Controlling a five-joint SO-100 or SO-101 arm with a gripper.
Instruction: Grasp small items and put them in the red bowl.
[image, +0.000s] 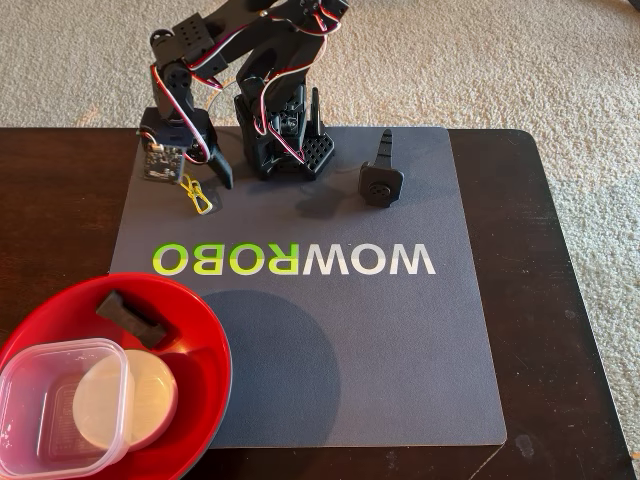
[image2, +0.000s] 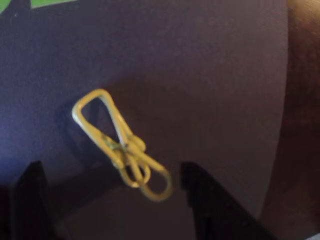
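The gripper (image2: 112, 200) hangs with fingers spread apart over the yellow clip (image: 197, 194), which lies on the grey mat (image: 400, 340) near the table's far left edge. The red bowl (image: 195, 320) at the near left corner holds the clear square tub (image: 40, 420), small white bowl (image: 150, 395) and short black bar (image: 130, 312).

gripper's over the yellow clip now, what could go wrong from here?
1. The yellow clip is thin wire lying flat and angled between the open fingers of the gripper; they may close over it or flick it away.
2. It sits near the mat's edge in the fixed view and could skid onto the table.
3. The red bowl is crowded by the tub.
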